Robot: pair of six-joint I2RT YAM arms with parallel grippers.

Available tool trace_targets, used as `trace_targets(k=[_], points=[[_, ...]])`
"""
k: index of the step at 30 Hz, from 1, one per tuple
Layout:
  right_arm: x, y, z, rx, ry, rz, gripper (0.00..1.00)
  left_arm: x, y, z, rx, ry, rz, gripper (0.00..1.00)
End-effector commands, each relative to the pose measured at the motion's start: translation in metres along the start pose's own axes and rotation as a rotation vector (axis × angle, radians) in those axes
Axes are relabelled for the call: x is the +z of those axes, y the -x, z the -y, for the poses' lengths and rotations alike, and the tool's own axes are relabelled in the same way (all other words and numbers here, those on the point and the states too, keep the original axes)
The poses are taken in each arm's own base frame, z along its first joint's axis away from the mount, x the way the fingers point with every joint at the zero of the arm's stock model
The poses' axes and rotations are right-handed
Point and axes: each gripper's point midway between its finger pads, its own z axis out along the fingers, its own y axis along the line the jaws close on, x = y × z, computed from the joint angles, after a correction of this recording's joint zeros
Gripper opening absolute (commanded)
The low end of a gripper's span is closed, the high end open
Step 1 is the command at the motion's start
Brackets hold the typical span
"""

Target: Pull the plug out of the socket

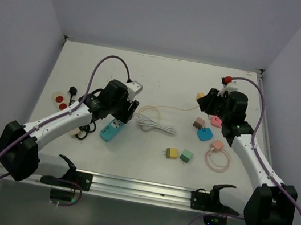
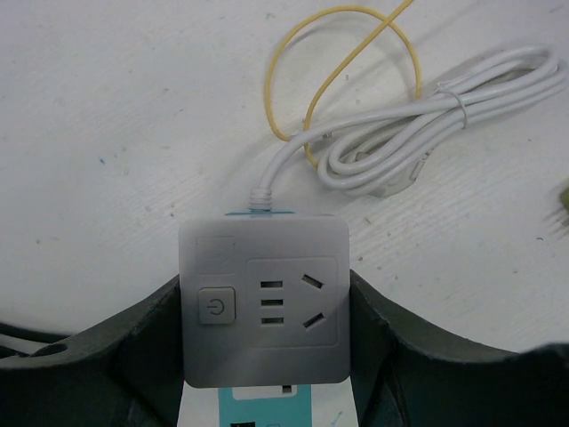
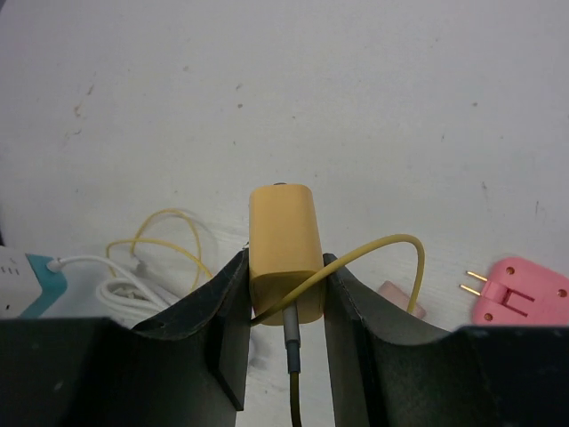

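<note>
My left gripper [image 2: 264, 294] is shut on a white cube socket [image 2: 262, 302], its fingers [image 2: 142, 347] pressed against both sides. The socket's face shows a power button and bare slots, with nothing plugged in. Its white cable [image 2: 427, 133] lies coiled on the table beyond it. My right gripper [image 3: 284, 267] is shut on a yellow plug [image 3: 283, 240], whose yellow cable [image 3: 391, 245] loops over the right finger. In the top view the left gripper [image 1: 122, 113] and right gripper [image 1: 205, 98] are far apart, and the plug [image 1: 200, 96] is well clear of the socket.
A teal power strip [image 1: 111, 130] lies under the left gripper. Pink [image 1: 216, 121], brown [image 1: 199, 122], blue [image 1: 204, 134], yellow [image 1: 172, 153] and green [image 1: 186, 155] adapters lie at centre right, beside a peach charger [image 1: 217, 147]. Red discs [image 1: 59, 97] and a black plug [image 1: 73, 90] sit left.
</note>
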Motion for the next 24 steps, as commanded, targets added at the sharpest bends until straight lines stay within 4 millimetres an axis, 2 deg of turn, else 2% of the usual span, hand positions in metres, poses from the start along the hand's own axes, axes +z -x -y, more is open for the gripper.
trace_targets(k=[1,5,7,12,14,17,24], points=[[0.016,0.016,0.013,0.084,-0.083,0.053,0.00,-0.004,0.035,-0.031,-0.088,0.151,0.090,0.00],[0.034,0.000,0.036,0.159,-0.190,0.042,0.00,0.002,0.033,-0.041,-0.132,0.209,0.078,0.00],[0.040,-0.011,0.060,0.206,-0.309,0.037,0.00,0.006,0.030,-0.045,-0.148,0.230,0.067,0.00],[0.034,-0.029,0.110,0.311,-0.486,0.030,0.00,0.007,0.016,-0.066,-0.215,0.321,0.033,0.00],[0.039,-0.035,0.110,0.339,-0.449,0.013,0.00,0.008,0.017,-0.068,-0.233,0.322,0.041,0.00],[0.051,-0.048,0.105,0.355,-0.397,-0.044,0.02,0.016,0.023,-0.060,-0.257,0.274,0.061,0.00],[0.083,-0.081,0.090,0.428,-0.280,-0.182,0.23,0.038,0.038,-0.045,-0.303,0.181,0.112,0.00]])
